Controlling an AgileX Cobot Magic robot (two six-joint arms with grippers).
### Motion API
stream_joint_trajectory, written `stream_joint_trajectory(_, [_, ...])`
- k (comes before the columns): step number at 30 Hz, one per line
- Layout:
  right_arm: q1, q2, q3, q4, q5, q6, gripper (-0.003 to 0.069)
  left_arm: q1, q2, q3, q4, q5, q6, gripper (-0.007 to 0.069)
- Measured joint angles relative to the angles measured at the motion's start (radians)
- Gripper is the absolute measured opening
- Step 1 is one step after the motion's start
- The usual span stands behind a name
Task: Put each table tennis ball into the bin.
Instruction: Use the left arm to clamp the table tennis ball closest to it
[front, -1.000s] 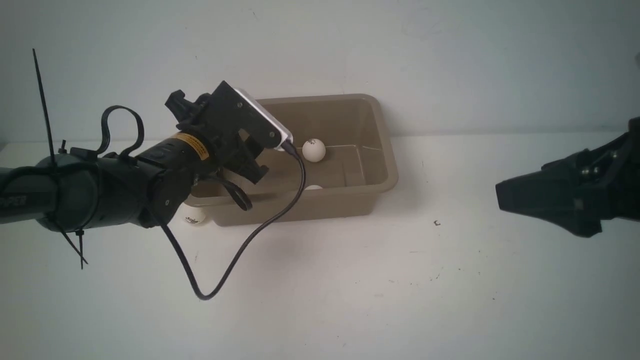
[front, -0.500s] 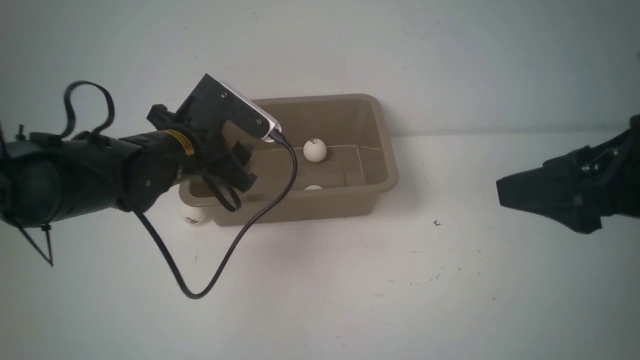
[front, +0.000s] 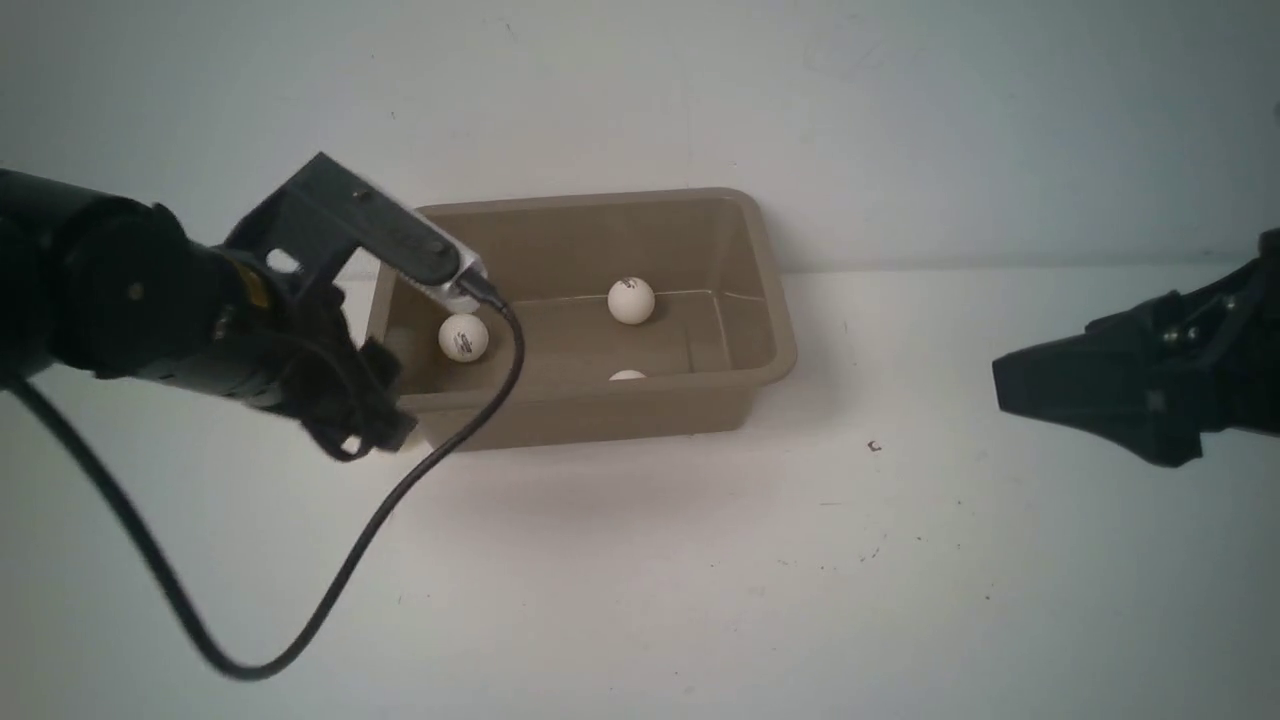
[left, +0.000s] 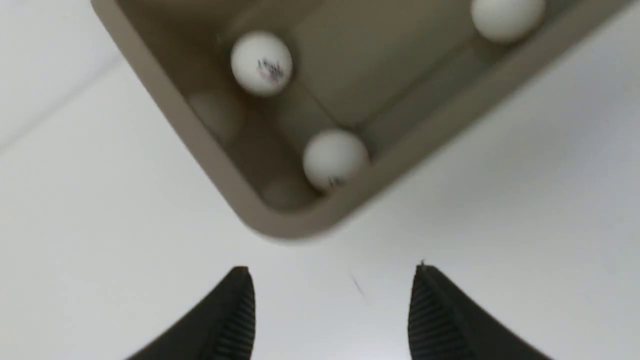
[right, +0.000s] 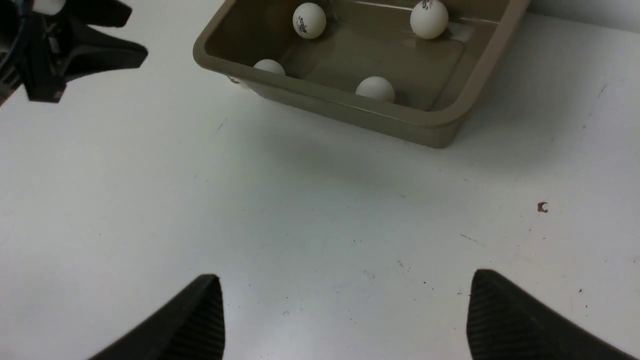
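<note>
4 table tennis balls (right: 309, 20) lie inside the bin (right: 325, 102), which stands on the white table (front: 700, 580); a fifth lies outside the bin, under its rim at the near left corner. Ball 1 (front: 463, 337), with a dark logo, is on the bin's floor close to its left end wall. Ball 2 (front: 631, 300) is at the bin's far wall, about in the middle. Ball 3 (front: 627, 376) sits against the bin's near wall, and only its top shows in the front view. Ball 4 (left: 334, 159) is in the bin's near left corner and is seen only in the wrist views.

The left gripper (left: 331, 267) hangs just outside the bin's near left corner, its fingers apart with nothing between them. A black cable (front: 400, 490) loops down in front of this corner. The right gripper (right: 346, 275) is well apart from the bin, on its right side, with fingers spread wide and empty.
</note>
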Motion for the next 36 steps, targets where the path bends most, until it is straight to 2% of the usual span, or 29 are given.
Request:
stream_joint_trajectory(4, [0.0,0.0,0.0,0.004,0.0,0.0,0.0588,0.0,-0.014,0.0,-0.041,0.15,0.016,0.0374])
stream_joint_trajectory(5, [0.0,0.0,0.0,0.009,0.0,0.0,0.0588,0.0,-0.014,0.001,-0.07,0.204,0.05,0.0374])
stream_joint_trajectory(7, [0.0,0.0,0.0,0.011,0.0,0.0,0.0588,0.0,-0.014,0.001,-0.092,0.217,0.081,0.0374])
stream_joint_trajectory(11, [0.0,0.0,0.0,0.013,0.0,0.0,0.0588,0.0,-0.014,0.001,-0.258,0.22,0.281,0.0374])
stream_joint_trajectory(14, [0.0,0.0,0.0,0.015,0.001,0.0,0.0588,0.0,-0.014,0.001,-0.318,0.25,0.349,0.0374])
stream_joint_trajectory(17, [0.0,0.0,0.0,0.018,0.002,0.0,0.0588,0.0,-0.014,0.001,-0.277,0.285,0.331,0.0374])
stream_joint_trajectory(20, [0.0,0.0,0.0,0.019,0.002,0.0,0.0588,0.0,-0.014,0.001,-0.152,0.276,0.253,0.0374])
stream_joint_trajectory(23, [0.0,0.0,0.0,0.022,0.003,0.0,0.0588,0.011,-0.014,0.001,-0.026,0.212,0.148,0.0374])
stream_joint_trajectory(26, [0.0,0.0,0.0,0.022,0.007,0.0,0.0588,0.04,-0.011,0.001,0.006,0.147,0.119,0.0374])
stream_joint_trajectory(30, [0.0,0.0,0.0,0.025,0.011,0.0,0.0588,0.11,0.021,0.001,0.009,0.074,0.176,0.0374])
stream_joint_trajectory(34, [0.0,0.0,0.0,0.027,0.015,0.0,0.0588,0.178,0.072,0.001,-0.073,0.008,0.326,0.0374])
stream_joint_trajectory(36, [0.0,0.0,0.0,0.033,0.018,0.0,0.0588,0.216,0.103,0.001,-0.157,-0.029,0.458,0.0374])
